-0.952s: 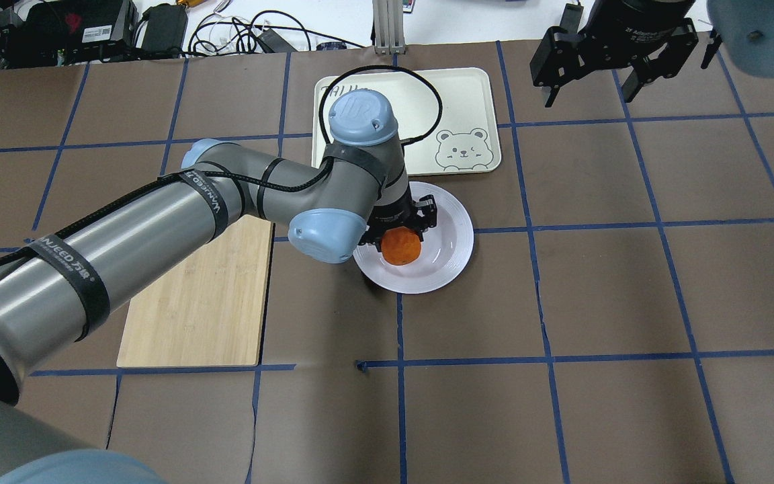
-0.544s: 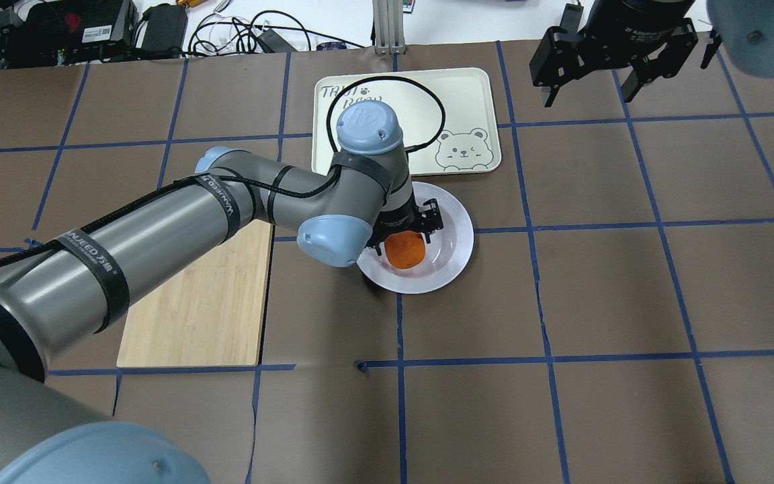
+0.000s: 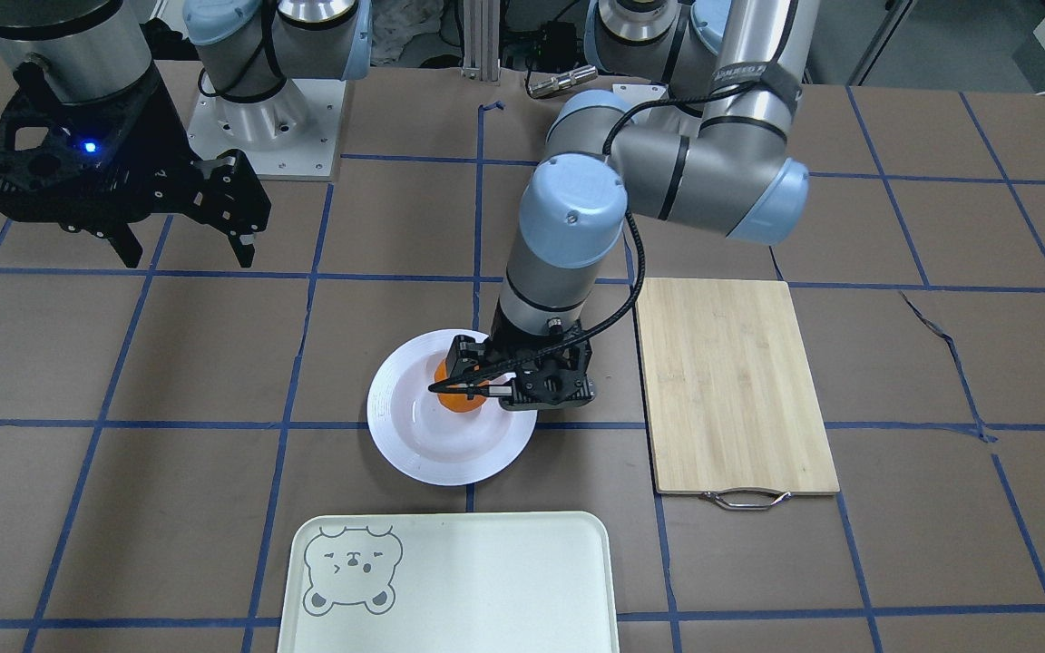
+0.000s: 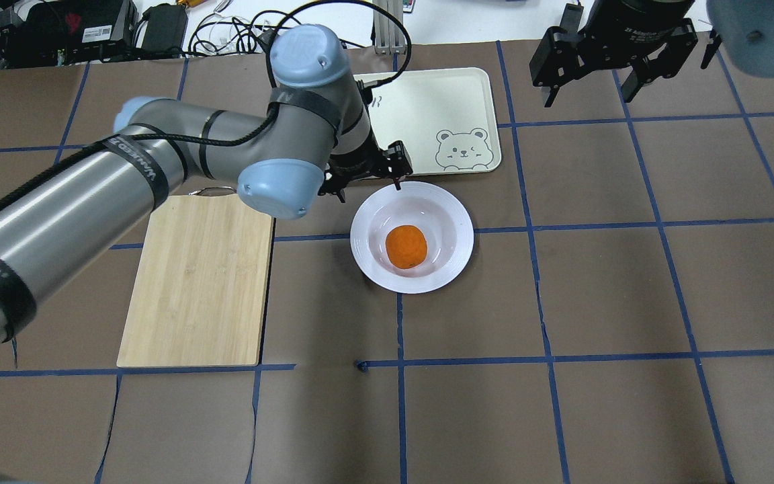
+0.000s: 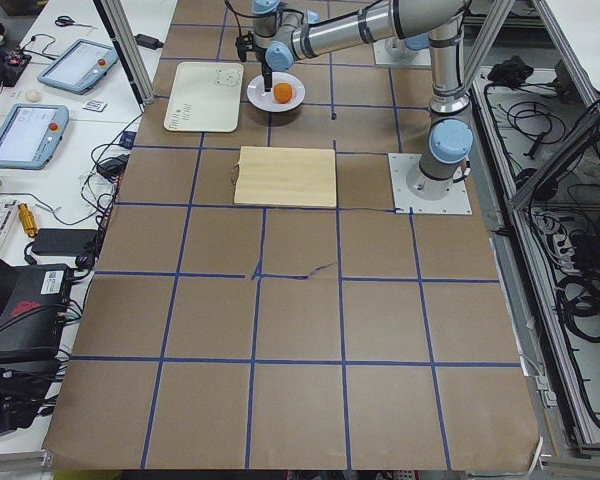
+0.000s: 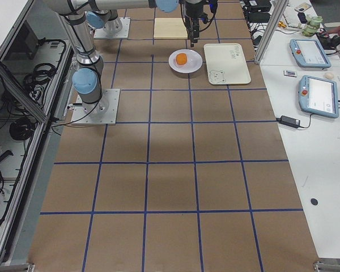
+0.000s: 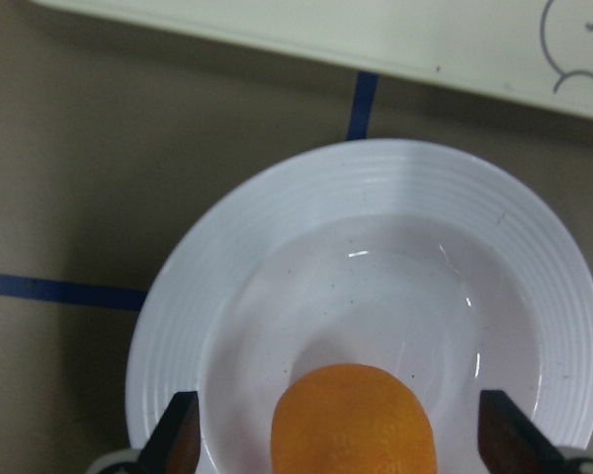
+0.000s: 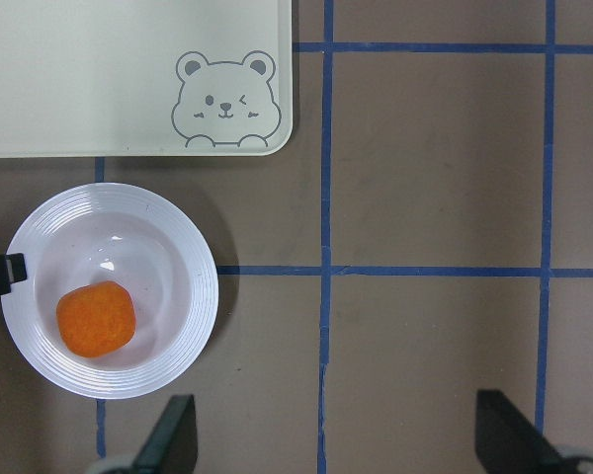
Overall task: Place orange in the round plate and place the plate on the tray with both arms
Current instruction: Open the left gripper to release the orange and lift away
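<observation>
The orange (image 4: 406, 246) lies free in the sunken centre of the round white plate (image 4: 457, 215). My left gripper (image 4: 368, 190) is open and holds nothing. In the overhead view it hangs over the plate's far-left rim, beside the tray (image 4: 427, 101). In the front-facing view the left gripper (image 3: 473, 392) hangs well above the table and hides part of the orange (image 3: 452, 396). The left wrist view has the orange (image 7: 354, 420) between spread fingers. My right gripper (image 4: 588, 97) hangs open and empty at the far right, well away from the plate.
A bamboo cutting board (image 4: 199, 282) with a metal handle lies left of the plate. The tray, with its bear drawing (image 4: 461, 149), sits just beyond the plate. Cables and boxes line the far table edge.
My left gripper has come off the orange and moved up and to the far left. The orange stays in the plate. The right arm has not moved.
</observation>
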